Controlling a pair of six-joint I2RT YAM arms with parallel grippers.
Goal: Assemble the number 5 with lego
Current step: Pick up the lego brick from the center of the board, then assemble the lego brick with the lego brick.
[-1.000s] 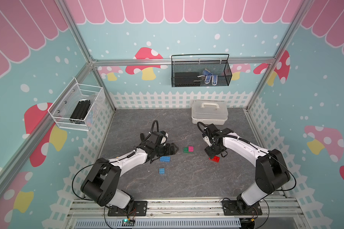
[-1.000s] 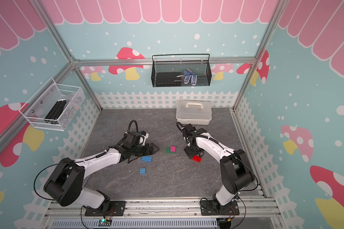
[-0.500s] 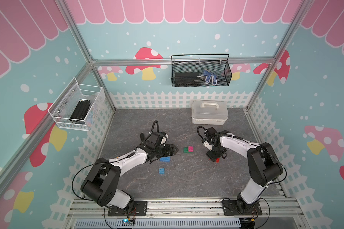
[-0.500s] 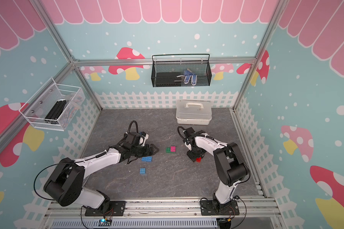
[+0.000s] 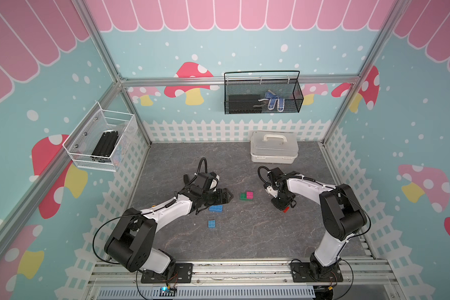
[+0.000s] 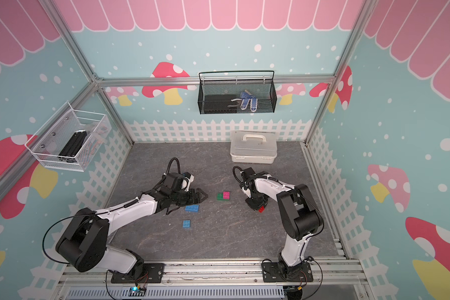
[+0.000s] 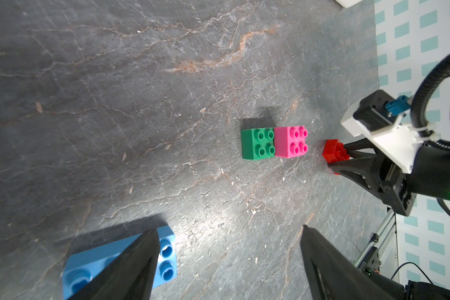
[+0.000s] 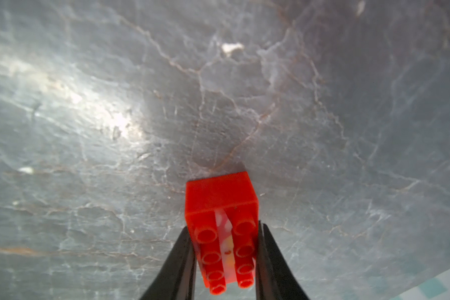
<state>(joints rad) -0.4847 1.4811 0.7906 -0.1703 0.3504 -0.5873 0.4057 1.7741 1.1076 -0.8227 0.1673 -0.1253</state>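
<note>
My right gripper [image 8: 224,226] is shut on the long red brick [image 8: 220,197], one finger on each long side, low over the grey mat; both top views show it [image 5: 286,209] [image 6: 262,209]. The green brick [image 7: 257,144] and pink brick [image 7: 291,141] sit joined side by side at mid-mat [image 5: 243,196]. My left gripper [image 7: 229,230] hangs open left of them with nothing between its fingers. The long blue brick [image 7: 166,253] lies under one of its fingers. The short blue brick [image 5: 211,224] lies nearer the front.
A white lidded box with a handle [image 5: 273,150] stands at the back right of the mat. A black mesh basket [image 5: 263,96] hangs on the back wall and a white wire basket [image 5: 102,141] on the left wall. Fence-printed walls enclose the mat.
My right gripper has closed on the red brick, and the right arm's elbow has swung in and risen above it. The left arm and the other bricks have not moved.
</note>
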